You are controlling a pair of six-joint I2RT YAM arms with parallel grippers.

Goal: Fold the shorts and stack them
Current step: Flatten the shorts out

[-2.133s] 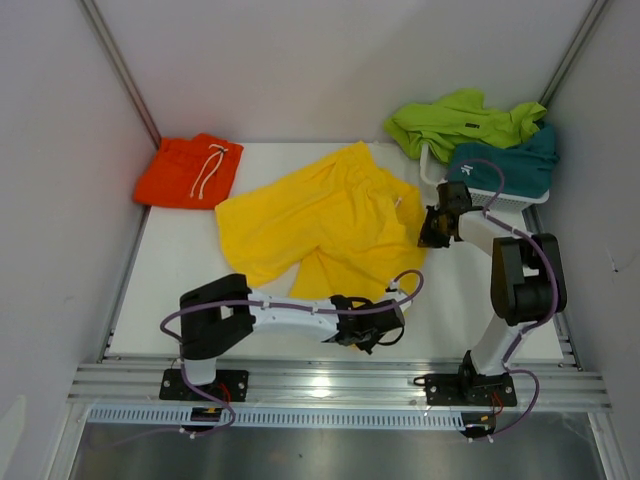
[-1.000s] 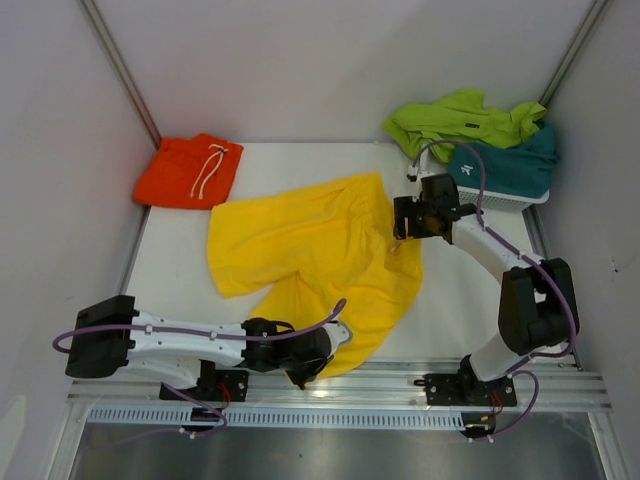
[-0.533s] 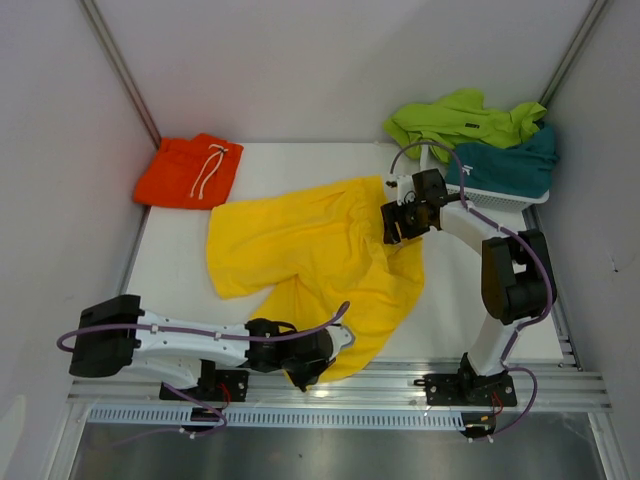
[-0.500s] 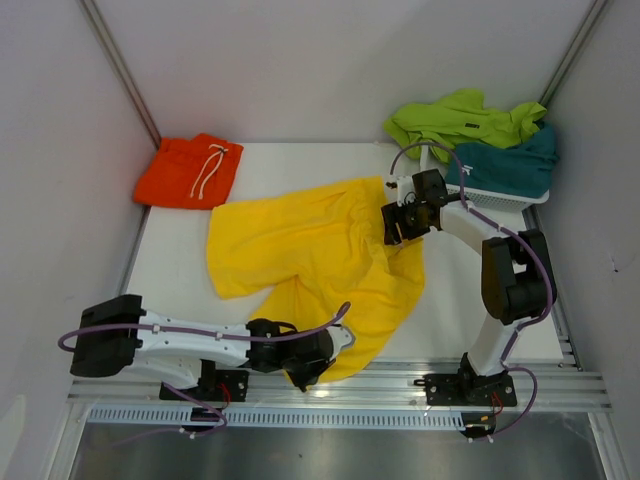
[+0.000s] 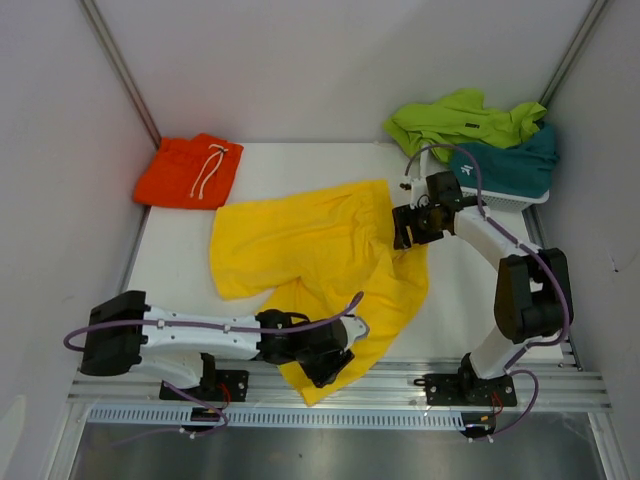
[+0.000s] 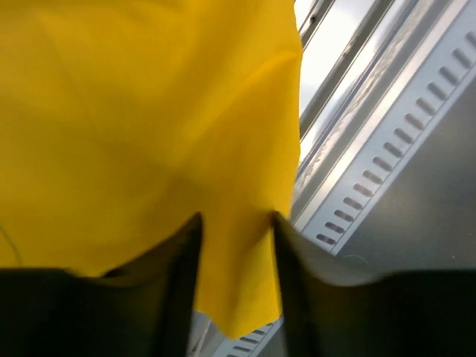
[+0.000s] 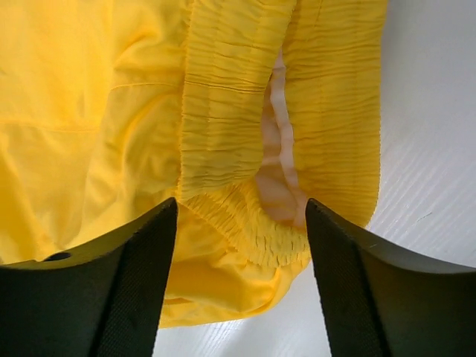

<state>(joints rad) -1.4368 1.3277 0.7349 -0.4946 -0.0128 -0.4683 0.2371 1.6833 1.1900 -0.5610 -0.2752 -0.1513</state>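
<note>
Yellow shorts (image 5: 310, 240) lie spread and rumpled mid-table, one corner hanging over the near edge. My left gripper (image 5: 335, 362) sits low at that corner. In the left wrist view its jaws stand apart (image 6: 236, 219), with loose yellow fabric (image 6: 149, 111) running between them. My right gripper (image 5: 405, 228) hovers open over the shorts' right side; its wrist view shows the gathered waistband (image 7: 223, 111) between and below the wide fingers (image 7: 240, 202). Folded orange shorts (image 5: 190, 170) rest at the far left. Lime green shorts (image 5: 460, 118) and teal shorts (image 5: 505, 165) are piled at the far right.
A white mesh basket (image 5: 490, 200) holds the green and teal shorts at the back right corner. Metal rails (image 5: 330, 385) run along the near table edge, under the hanging yellow corner. Grey walls close in both sides.
The left gripper moved left toward the near edge, the yellow corner now drapes over the rail, and its jaws have parted. The right gripper rose slightly and turned above the waistband.
</note>
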